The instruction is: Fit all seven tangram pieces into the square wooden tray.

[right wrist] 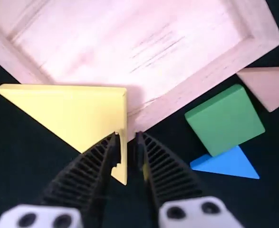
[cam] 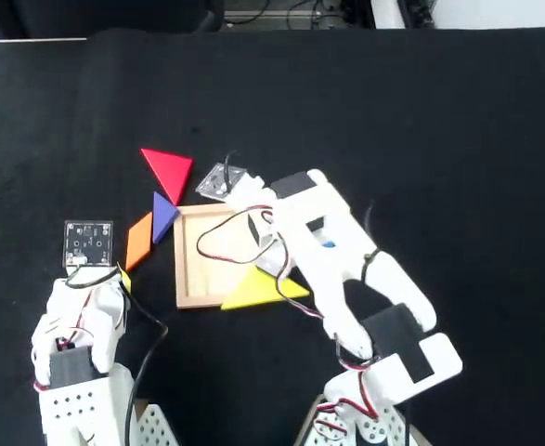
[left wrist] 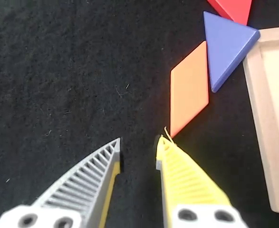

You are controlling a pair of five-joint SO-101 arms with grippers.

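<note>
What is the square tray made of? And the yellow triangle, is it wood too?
The tray looks like pale bare wood: fine grain lines run across its floor, and it has no shine. The yellow triangle is probably wood too, painted a matte yellow. Its thick, flat edge suggests that, though smooth plastic can't be ruled out.

No legible text or numbers anywhere.
</note>
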